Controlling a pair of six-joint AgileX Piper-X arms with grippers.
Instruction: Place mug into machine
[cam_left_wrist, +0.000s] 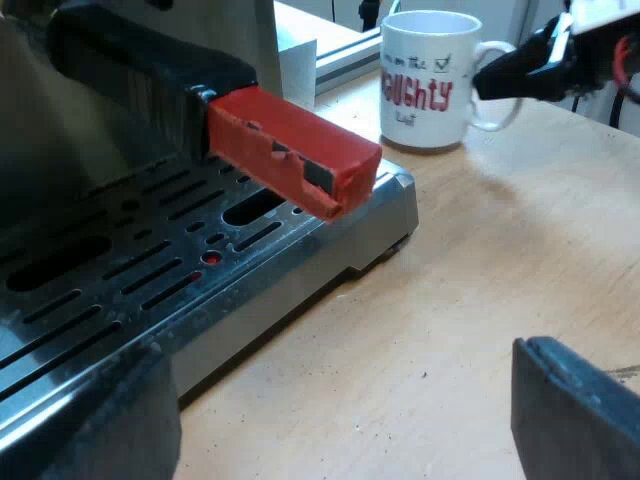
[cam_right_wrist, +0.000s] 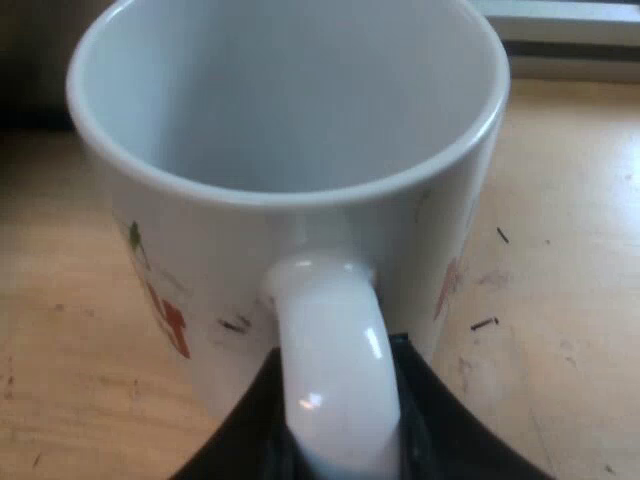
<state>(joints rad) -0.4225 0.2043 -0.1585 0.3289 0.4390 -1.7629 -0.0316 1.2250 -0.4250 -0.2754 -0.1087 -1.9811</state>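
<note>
A white mug (cam_left_wrist: 428, 80) with red lettering stands upright on the wooden table, a short way off the corner of the espresso machine's drip tray (cam_left_wrist: 200, 270). My right gripper (cam_left_wrist: 520, 70) is at the mug's handle. Seen from the right wrist, the mug (cam_right_wrist: 290, 130) is empty and its handle (cam_right_wrist: 335, 350) sits between the two black fingers (cam_right_wrist: 255, 420), with the right gripper (cam_right_wrist: 335, 410) shut on it. My left gripper (cam_left_wrist: 340, 420) hangs open by the tray's edge, nothing between its fingers.
The holder's dark handle with its red end (cam_left_wrist: 295, 150) sticks out over the slotted metal tray, locked into the machine's front. Bare wooden table (cam_left_wrist: 480, 280) lies between the tray and the mug. A pale window ledge (cam_right_wrist: 560, 30) runs beyond the mug.
</note>
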